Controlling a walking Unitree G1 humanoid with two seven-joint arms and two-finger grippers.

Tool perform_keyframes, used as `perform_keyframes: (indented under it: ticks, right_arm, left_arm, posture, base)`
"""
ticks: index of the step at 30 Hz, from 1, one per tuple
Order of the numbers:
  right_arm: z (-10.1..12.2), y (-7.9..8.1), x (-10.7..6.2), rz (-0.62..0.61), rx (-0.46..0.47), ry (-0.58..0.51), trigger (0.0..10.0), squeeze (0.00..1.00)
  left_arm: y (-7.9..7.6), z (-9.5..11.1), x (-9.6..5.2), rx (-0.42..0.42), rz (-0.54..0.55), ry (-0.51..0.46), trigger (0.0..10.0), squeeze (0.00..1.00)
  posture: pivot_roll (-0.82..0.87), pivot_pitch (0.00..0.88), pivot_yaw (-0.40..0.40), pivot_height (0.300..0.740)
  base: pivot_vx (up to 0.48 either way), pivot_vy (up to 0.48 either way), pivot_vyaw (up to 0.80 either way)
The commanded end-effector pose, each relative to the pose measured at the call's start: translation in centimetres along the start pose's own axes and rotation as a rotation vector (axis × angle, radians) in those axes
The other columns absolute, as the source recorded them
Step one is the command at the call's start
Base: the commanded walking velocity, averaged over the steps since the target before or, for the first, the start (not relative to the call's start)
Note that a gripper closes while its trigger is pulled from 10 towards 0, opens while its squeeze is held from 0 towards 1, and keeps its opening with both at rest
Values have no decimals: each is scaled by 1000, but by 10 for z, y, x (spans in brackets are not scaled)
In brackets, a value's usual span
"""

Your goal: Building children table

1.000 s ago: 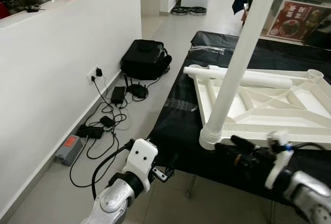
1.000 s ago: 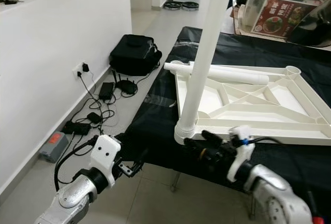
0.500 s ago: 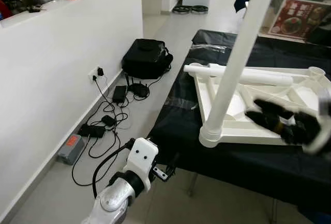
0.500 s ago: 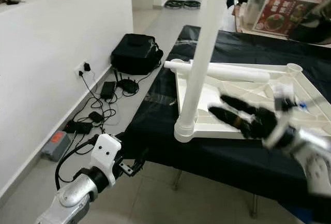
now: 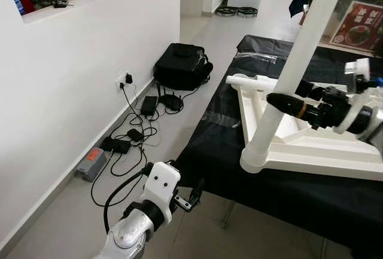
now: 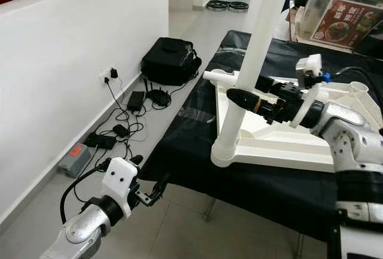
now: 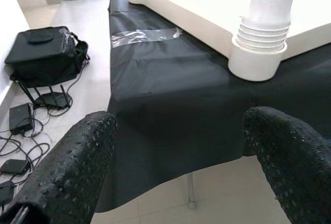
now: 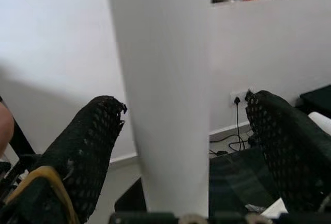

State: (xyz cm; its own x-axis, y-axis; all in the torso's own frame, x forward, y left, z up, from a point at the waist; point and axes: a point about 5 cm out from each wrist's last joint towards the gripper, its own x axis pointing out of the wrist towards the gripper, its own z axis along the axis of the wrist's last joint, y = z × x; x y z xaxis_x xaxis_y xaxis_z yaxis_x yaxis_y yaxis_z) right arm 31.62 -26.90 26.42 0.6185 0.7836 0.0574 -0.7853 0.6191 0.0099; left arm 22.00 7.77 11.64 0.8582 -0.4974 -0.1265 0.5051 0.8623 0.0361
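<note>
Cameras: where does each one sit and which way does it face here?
Left eye view: head, looking down at the tabletop frame, upright leg; both arms show.
Right eye view: same scene; right gripper at the leg.
Left wrist view: low, along the left gripper toward the black cloth.
Right wrist view: along open jaws either side of the leg.
All share the leg.

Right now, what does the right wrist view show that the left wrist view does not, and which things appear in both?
Right wrist view: the right gripper, its fingers open on either side of the upright white table leg, with the white wall and a wall socket behind.

Left wrist view: the left gripper open and low beside the black-covered table, the leg's socket in the upturned tabletop, and a black bag on the floor.

Both: the white leg.
</note>
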Motion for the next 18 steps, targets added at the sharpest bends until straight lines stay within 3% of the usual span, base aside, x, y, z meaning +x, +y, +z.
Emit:
perform_keyframes:
  ticks: [1, 10, 11, 13, 14, 15, 18]
  right_arm:
    - [1, -1, 5, 10, -8, 5, 10000, 0]
    - [-6, -8, 40, 28, 15, 16, 10000, 0]
    - [-7, -8, 42, 27, 21, 16, 4471, 0]
    - [-8, -8, 43, 27, 25, 17, 4471, 0]
    - [-9, -8, 44, 26, 26, 17, 980, 0]
    - [-10, -8, 44, 30, 33, 19, 0, 0]
    - [-14, -10, 42, 16, 31, 36, 0, 0]
  left_arm:
    - [-2, 1, -1, 2, -5, 3, 10000, 0]
    - [-5, 1, -3, 0, -2, 4, 10000, 0]
    - [-5, 1, -4, 0, -1, 4, 10000, 0]
    - [-6, 1, -4, 0, -1, 4, 10000, 0]
    - [-6, 1, -4, -1, -1, 4, 10000, 0]
    - [-6, 1, -4, -1, -1, 3, 10000, 0]
    - [-6, 1, -4, -5, -2, 6, 10000, 0]
  posture:
    - [128, 99, -59, 740]
    - [140, 108, -75, 740]
    - [140, 110, -73, 740]
    - [139, 107, -76, 740]
    - [139, 107, -78, 740]
    - [141, 109, -79, 740]
    - [133, 107, -78, 740]
  base:
    - [0, 0, 0]
    - [0, 0, 0]
    - [0, 0, 0]
    - [0, 0, 0]
    - [0, 0, 0]
    - [0, 0, 0]
    - [0, 0, 0]
